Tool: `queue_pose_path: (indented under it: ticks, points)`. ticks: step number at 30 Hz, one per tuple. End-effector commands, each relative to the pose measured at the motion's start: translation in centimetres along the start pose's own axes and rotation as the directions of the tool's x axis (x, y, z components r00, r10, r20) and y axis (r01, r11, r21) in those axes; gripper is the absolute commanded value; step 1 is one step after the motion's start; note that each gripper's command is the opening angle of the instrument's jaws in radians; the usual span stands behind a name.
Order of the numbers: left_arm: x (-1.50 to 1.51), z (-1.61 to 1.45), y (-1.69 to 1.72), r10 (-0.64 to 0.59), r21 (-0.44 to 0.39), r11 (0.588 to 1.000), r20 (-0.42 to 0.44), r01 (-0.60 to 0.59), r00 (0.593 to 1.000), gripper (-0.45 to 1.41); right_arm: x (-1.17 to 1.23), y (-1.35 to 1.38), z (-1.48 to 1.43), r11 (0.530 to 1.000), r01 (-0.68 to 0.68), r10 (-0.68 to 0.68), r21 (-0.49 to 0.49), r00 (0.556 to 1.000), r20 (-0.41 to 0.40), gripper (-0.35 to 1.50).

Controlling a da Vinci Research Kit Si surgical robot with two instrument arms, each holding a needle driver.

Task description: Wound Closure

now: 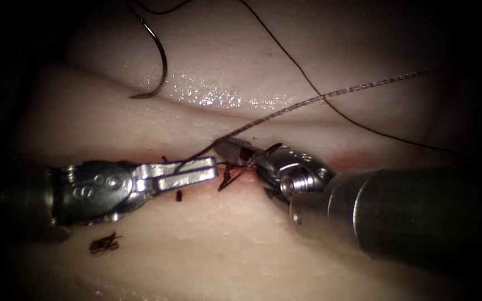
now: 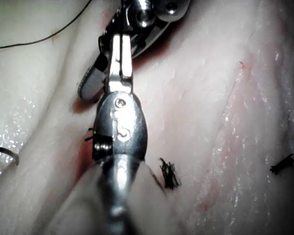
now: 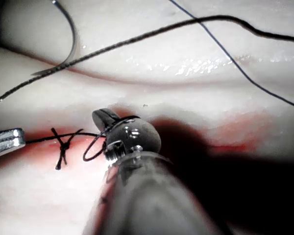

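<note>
In the endoscope view the left tool (image 1: 210, 169) is coming in from the left, lying low over the tissue (image 1: 207, 245), its jaws closed flat on the thread (image 1: 308, 100) just left of a knot (image 1: 227, 179) sitting on the cut (image 1: 241, 175). The right tool (image 1: 235, 149) is reaching in from the right, its tip lying just above the knot; thread is looping around its wrist, and I cannot tell whether its jaws are parted or gripping anything. The thread is running up and to the right from between the two tools. The needle (image 1: 160, 61) is lying free on the tissue well above the cut, held by neither tool and not in the tissue, its point resting near the fold. Cut ends (image 1: 104, 243) are lying on the tissue below the left tool.

In the left wrist view the left tool (image 2: 121, 46) is showing its jaws pressed together, with cut ends (image 2: 169, 173) lying beside its shaft.

In the right wrist view the right tool (image 3: 104, 117) is lying near the knot (image 3: 62, 144), a loop of thread (image 3: 137, 38) hanging at its wrist; the left tool (image 3: 12, 139) is gripping the strand that is running to the knot, and the needle (image 3: 68, 29) is resting on the tissue beyond
</note>
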Motion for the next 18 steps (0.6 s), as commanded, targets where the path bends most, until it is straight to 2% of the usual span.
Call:
queue_pose_path:
  ticks: [1,2,3,7,9,10,12,18]
  points:
    - [-0.06,0.01,-0.08,-0.007,0.006,1.000,0.010,0.007,1.000,-0.45,-0.04,-0.03,0.07,1.000,0.010,-0.010,0.009,1.000,-0.005,-0.35]
    - [-0.04,-0.01,-0.19,-0.007,0.013,1.000,0.022,0.007,1.000,-0.45,-0.03,-0.04,0.07,1.000,0.020,-0.020,0.011,1.000,-0.010,-0.35]
    - [-0.04,-0.07,-0.46,-0.011,0.024,1.000,0.056,0.010,0.998,-0.45,-0.01,-0.05,0.06,1.000,0.028,-0.028,0.014,0.999,-0.018,-0.35]
    - [-0.11,-0.13,-0.90,0.000,0.049,0.999,0.136,-0.007,0.991,-0.45,-0.01,-0.07,0.03,0.999,0.046,-0.046,0.023,0.998,-0.036,-0.35]
    - [-0.20,-0.12,-1.20,0.022,0.053,0.998,0.208,-0.034,0.978,-0.45,-0.03,-0.08,0.01,0.998,0.051,-0.050,0.024,0.998,-0.042,-0.35]
    - [-0.20,-0.12,-1.20,0.022,0.053,0.998,0.208,-0.034,0.978,-0.45,-0.03,-0.08,0.01,0.998,0.051,-0.050,0.024,0.998,-0.042,-0.35]
    - [-0.31,-0.10,-1.47,0.056,0.060,0.995,0.288,-0.076,0.956,-0.45,-0.04,-0.09,-0.01,0.998,0.056,-0.055,0.027,0.997,-0.047,-0.35]
    - [-0.50,-0.02,-1.78,0.081,0.062,0.992,0.369,-0.111,0.926,-0.45,-0.07,-0.12,-0.03,0.997,0.074,-0.072,0.029,0.996,-0.057,-0.35]
